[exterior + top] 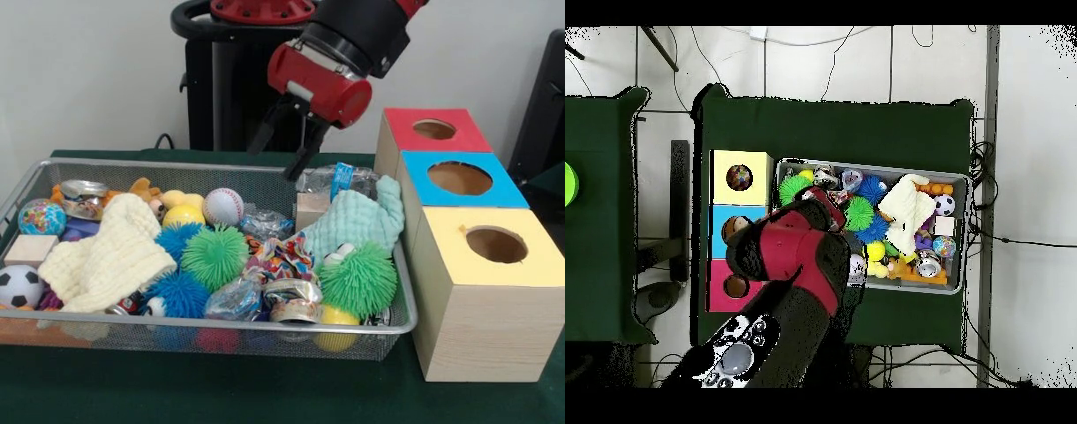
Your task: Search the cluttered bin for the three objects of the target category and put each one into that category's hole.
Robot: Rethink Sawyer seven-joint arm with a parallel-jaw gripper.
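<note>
Wire-mesh bin (53, 168) of spiky, knitted, round clutter

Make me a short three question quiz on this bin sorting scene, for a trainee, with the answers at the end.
1. True or false: the gripper is holding a ball.
2. Multiple choice: in the front view, which box stands nearest the camera? A) red-topped B) blue-topped C) yellow-topped
3. Fill in: the white ball with red stitching in the wire basket is a ____.

Key
1. False. The gripper hangs open and empty above the basket.
2. C. The yellow-topped box is nearest, then the blue-topped box, then the red-topped box.
3. Baseball, lying beside a yellow ball.
</note>
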